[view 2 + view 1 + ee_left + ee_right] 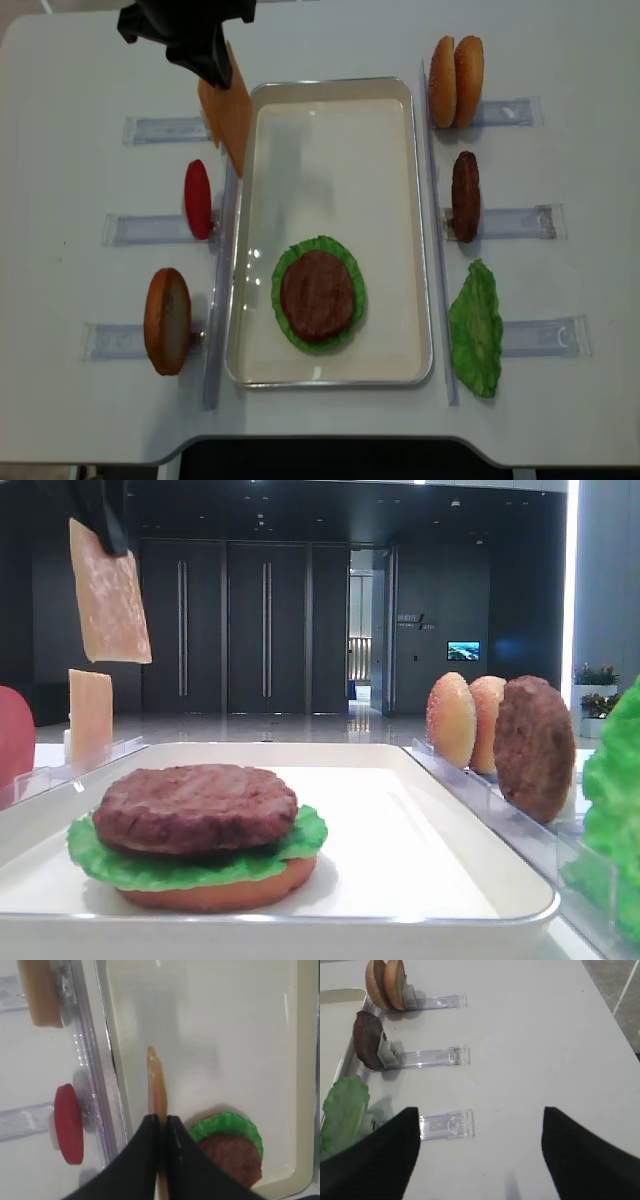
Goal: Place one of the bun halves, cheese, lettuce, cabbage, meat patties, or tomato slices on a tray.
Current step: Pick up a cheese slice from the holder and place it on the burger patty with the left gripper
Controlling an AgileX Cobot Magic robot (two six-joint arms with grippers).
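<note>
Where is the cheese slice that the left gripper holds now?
In the overhead view, the cheese slice hangs on edge from the left gripper at the tray's far-left rim, near the tomato slice.

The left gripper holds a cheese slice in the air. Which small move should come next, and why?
Probably carry it sideways over the patty. The left gripper is shut on the cheese, which hangs near the tray rim, away from the stacked bun, lettuce and patty.

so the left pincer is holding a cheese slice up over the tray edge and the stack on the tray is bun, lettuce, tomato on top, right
Not quite: a meat patty tops the stack, not tomato, as the front exterior view shows. The tomato slice stands in its rack beside the tray. The left pincer does hold a cheese slice.
</note>
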